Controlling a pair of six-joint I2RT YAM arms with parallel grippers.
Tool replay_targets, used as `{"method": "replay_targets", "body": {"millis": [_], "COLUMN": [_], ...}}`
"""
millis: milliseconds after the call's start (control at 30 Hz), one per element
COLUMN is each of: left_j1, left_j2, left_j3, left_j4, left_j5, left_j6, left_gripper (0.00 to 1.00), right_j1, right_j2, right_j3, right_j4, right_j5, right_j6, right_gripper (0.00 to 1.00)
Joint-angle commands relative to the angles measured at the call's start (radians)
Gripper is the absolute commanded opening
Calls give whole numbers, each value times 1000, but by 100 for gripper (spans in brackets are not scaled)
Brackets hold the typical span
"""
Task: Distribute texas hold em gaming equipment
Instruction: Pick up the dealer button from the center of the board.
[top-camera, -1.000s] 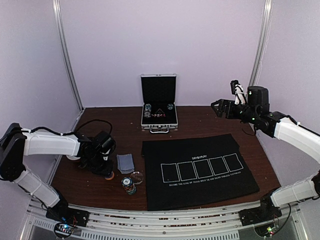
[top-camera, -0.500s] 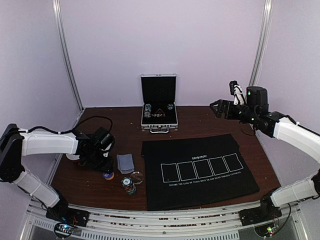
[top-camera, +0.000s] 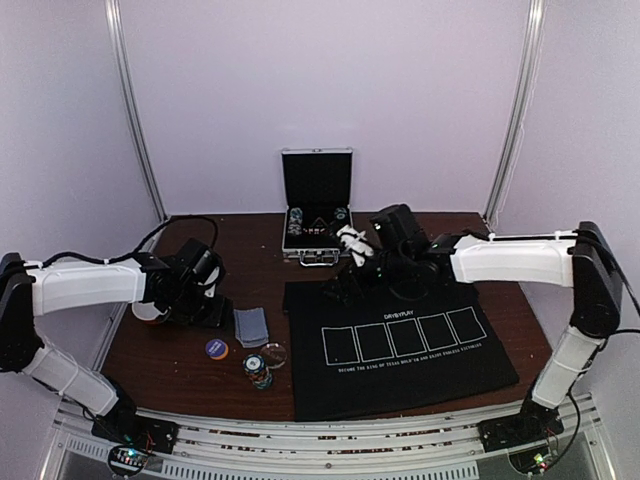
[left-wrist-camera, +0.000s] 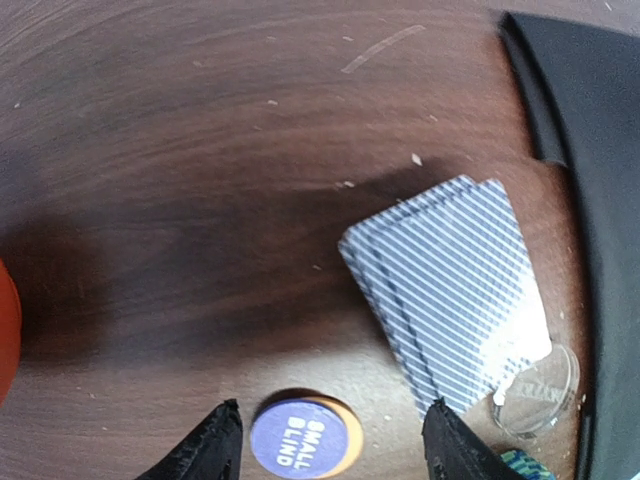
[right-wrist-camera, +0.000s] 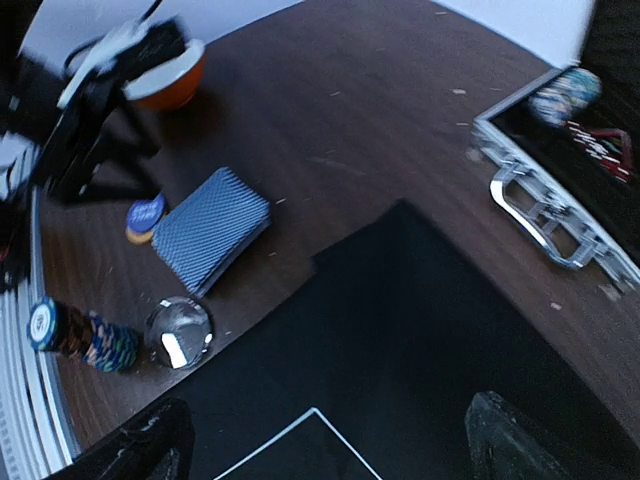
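While my left jaws hang released near the small blind button (left-wrist-camera: 305, 437) beside the card deck (left-wrist-camera: 445, 290), my right jaws spread empty over the black mat (right-wrist-camera: 420, 330) near that deck.

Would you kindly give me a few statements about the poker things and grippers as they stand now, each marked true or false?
1. The silver black-lined case stands open at the far side of the brown wooden table. True.
2. The stack of grey-blue striped playing cards lies on the black felt mat. False: it lies on bare wood beside the mat's left edge.
3. The left gripper is shut on the purple orange-rimmed round disc. False: it is open, and the disc lies free on the wood.
4. The mat shows five white card outlines in a row. True.
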Motion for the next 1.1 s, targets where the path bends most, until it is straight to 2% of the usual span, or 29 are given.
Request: {"method": "replay_targets", "body": {"millis": [0, 133, 167, 300, 500, 833, 1067], "left_j1": [44, 60, 64, 71, 78, 88, 89], "left_j2": [0, 2, 2, 3, 21, 35, 42], "left_j3": [6, 3, 3, -6, -13, -10, -10], "left_j4": [47, 57, 59, 74, 83, 92, 93], "left_j5": [22, 20, 20, 26, 26, 21, 23], "left_j6": [-12, -12, -12, -20, -9, 3, 3], "left_gripper": [65, 65, 65, 66, 66, 66, 66], "right_j1": [68, 129, 138, 151, 182, 214, 222], "right_j2": [157, 306, 330, 439, 528, 583, 605], "right_j3": [88, 182, 205, 269, 349, 382, 392], "right_j4": [14, 23, 25, 38, -34, -116, -78], "right_j5": [-223, -318, -329, -352, -315, -269, -213], "right_j6": [-328, -552, -566, -581, -623, -635, -590], "right_gripper": [97, 97, 97, 97, 96, 93, 89]}}
